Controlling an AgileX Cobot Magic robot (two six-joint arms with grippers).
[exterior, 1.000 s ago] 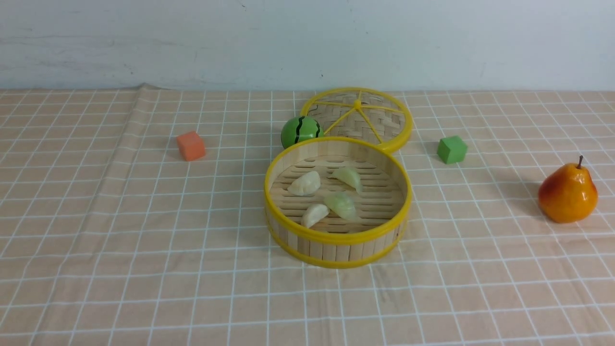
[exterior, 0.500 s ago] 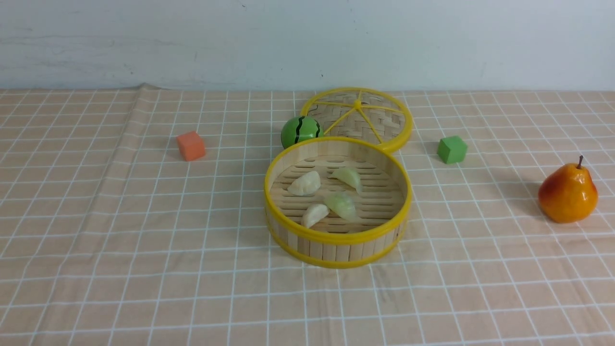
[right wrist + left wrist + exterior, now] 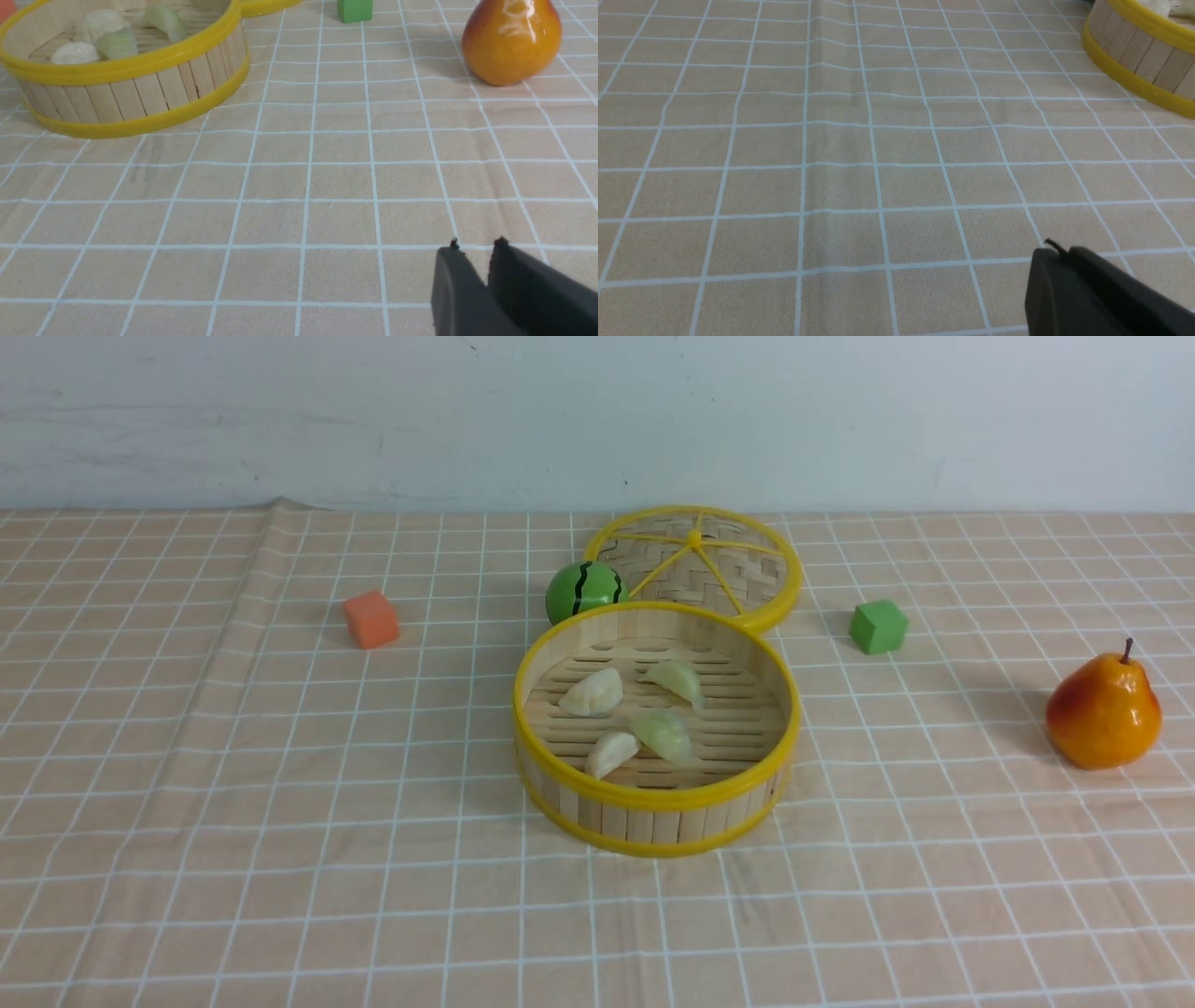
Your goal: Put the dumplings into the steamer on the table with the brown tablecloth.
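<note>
The surface [image 3: 187, 859] spreads wide under its brown tablecloth [image 3: 934, 896], creased along my left, against a pale wall [image 3: 597, 420]. The steamer [image 3: 656, 803] sits mid-cloth with all four dumplings [image 3: 665, 735] on its slats; its lid [image 3: 695, 563] lies just behind, a green ball [image 3: 584, 590] beside that. A pear [image 3: 1103, 711] stands far right, with green cube [image 3: 878, 626] and orange cube [image 3: 371, 619] apart. Nothing has shifted from a second ago. My left claw [image 3: 1057, 252] is pressed closed, empty; my right claw [image 3: 476, 249] shows a narrow gap, empty.
</note>
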